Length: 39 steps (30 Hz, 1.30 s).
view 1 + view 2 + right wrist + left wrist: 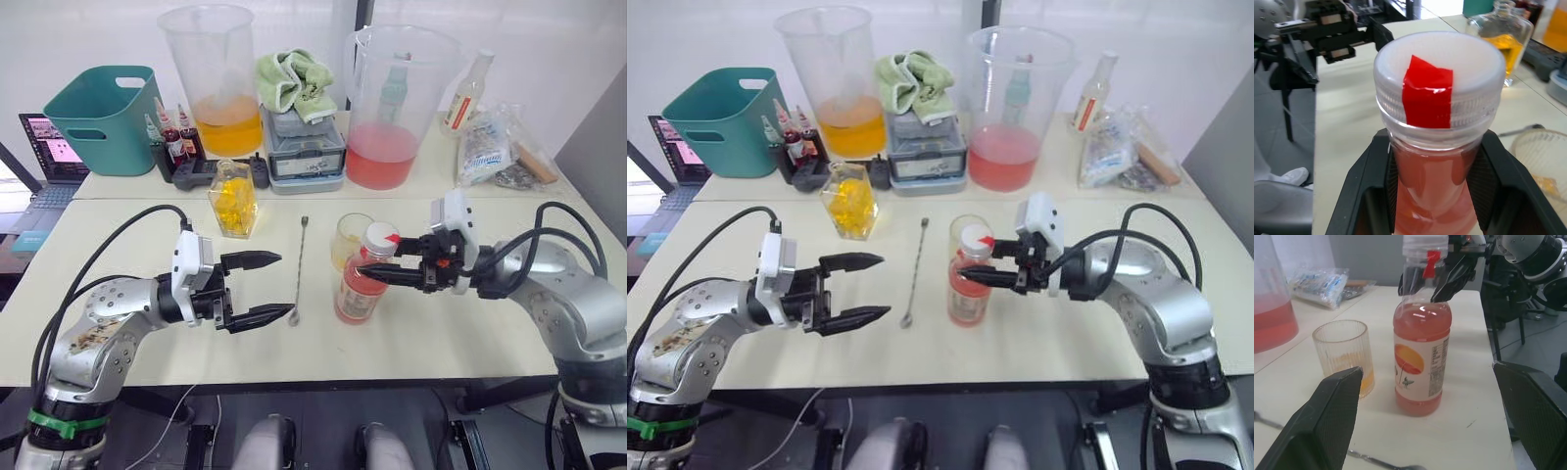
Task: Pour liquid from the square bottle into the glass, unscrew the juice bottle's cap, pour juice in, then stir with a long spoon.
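the juice bottle (360, 287) is stood upright on the table (441, 333), its neck gripped just under the cap (1439, 81) by the right gripper (377, 271). the left gripper (263, 287) is held wide open and empty, left of the spoon (300, 266). the glass (1345, 356), with a little yellow liquid, is seen just behind the bottle; the square bottle (233, 198) is stood farther back

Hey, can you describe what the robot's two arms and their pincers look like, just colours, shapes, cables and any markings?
Both arms have rounded silver-grey metal shells with bolted joints and loose black cables looping to the wrists. Each wrist carries a white boxy block. The left pincer and the right pincer each have two black, tapered, pointed fingers. The left arm's shell has brownish scuffs and a green band near its base.
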Tool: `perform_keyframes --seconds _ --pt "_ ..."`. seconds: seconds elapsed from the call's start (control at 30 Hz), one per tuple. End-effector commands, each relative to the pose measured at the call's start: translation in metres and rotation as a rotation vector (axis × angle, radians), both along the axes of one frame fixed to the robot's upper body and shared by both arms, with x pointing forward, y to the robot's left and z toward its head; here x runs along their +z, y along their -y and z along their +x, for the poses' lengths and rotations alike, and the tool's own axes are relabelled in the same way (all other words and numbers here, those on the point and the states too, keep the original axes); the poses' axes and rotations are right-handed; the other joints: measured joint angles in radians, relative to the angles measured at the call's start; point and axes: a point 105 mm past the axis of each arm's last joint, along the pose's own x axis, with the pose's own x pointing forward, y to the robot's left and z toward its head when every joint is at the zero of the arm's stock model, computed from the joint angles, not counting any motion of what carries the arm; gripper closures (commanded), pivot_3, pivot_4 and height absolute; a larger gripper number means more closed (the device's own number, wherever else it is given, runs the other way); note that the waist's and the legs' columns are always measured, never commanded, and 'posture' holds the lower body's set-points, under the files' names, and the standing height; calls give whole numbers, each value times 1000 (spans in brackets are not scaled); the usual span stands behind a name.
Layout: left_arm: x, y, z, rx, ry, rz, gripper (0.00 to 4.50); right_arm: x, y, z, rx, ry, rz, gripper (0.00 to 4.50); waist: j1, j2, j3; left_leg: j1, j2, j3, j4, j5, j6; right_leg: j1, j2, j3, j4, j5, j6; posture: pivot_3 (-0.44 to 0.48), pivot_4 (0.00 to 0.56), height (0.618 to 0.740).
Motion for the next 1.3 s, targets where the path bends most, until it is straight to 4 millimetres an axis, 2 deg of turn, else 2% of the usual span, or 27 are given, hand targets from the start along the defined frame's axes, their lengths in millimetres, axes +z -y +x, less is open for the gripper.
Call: perform_keyframes --seconds 0.03,0.27,0.5,0.57,0.77,1.03,1.3 --pt "6 2 3 -34 41 9 0 22 0 -7 -67 98 32 3104 1 0 0 0 0 0 0 0 0 0 0 0 0 0 0 0 150 736" --pt "6 4 10 -56 45 15 0 3 -4 -16 -142 -6 68 3104 -1 0 0 0 0 0 0 0 1 1 1 -1 0 0 0 0 150 736" --pt "3 3 6 -59 46 19 0 -9 0 -18 -169 -75 71 3104 -2 0 0 0 0 -1 0 0 1 1 1 -1 0 0 0 0 150 736" --pt "2 2 4 -57 45 19 0 -10 -1 -19 -156 -95 78 2048 -2 0 0 0 0 -1 0 0 1 2 1 -1 0 0 0 0 150 736" --pt "0 1 0 -47 45 18 0 -4 7 -17 -129 -83 80 43 -3 0 0 0 0 -1 0 0 1 2 2 -1 0 0 0 0 150 736" --pt "1 -3 0 -29 58 23 0 1 31 -15 -1 39 -8 43 -4 0 0 0 0 -1 1 0 1 2 2 -1 -1 0 0 0 150 736" --pt "4 -3 1 -16 64 27 0 10 23 1 153 113 15 43 -8 0 0 1 0 -1 1 0 1 2 2 -1 -1 0 0 0 150 736"
